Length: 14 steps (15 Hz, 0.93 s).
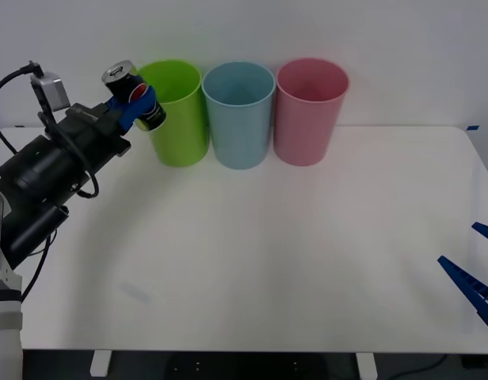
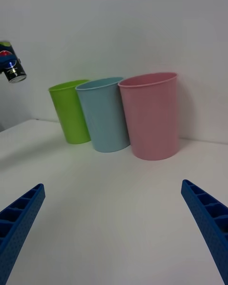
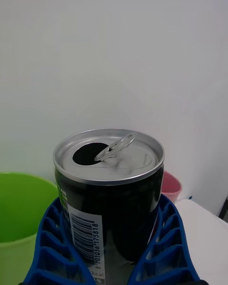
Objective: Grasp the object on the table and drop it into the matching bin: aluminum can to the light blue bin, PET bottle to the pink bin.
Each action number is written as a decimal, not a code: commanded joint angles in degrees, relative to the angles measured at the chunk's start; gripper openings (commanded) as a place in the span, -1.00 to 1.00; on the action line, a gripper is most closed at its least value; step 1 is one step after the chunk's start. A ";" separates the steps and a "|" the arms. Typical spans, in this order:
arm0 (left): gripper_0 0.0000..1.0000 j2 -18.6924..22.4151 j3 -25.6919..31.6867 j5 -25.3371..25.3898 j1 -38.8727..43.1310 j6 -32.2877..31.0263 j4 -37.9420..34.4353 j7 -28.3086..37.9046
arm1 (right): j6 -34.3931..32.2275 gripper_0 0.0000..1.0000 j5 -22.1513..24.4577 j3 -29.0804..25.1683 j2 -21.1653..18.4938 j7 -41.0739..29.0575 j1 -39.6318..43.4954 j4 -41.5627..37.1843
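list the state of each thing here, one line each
aluminum can: opened, tilted, held off the table beside the lime green bin's rim
left gripper: shut on the can
right gripper: open, raised at the table's right edge
lime green bin: upright
light blue bin: upright
pink bin: upright

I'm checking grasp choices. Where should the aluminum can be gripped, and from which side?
Around the middle of its dark side wall, coming in sideways. The aluminum can is a short cylinder, and the left end effector already clamps it that way, fingers cupping opposite sides, top open.
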 commanded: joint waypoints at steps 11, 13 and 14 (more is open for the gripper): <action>-0.99 -0.18 -1.89 -15.72 -26.81 8.63 24.17 8.34 | 0.00 1.00 0.00 0.00 0.00 0.00 0.00 0.00; -0.99 -0.27 -2.33 -17.39 -28.92 10.83 27.15 7.46 | 0.00 1.00 0.00 0.00 0.00 0.00 0.00 0.00; -1.00 -0.97 -2.51 -18.36 -30.33 11.89 28.82 6.93 | 0.00 1.00 0.00 0.00 0.00 0.00 0.00 0.00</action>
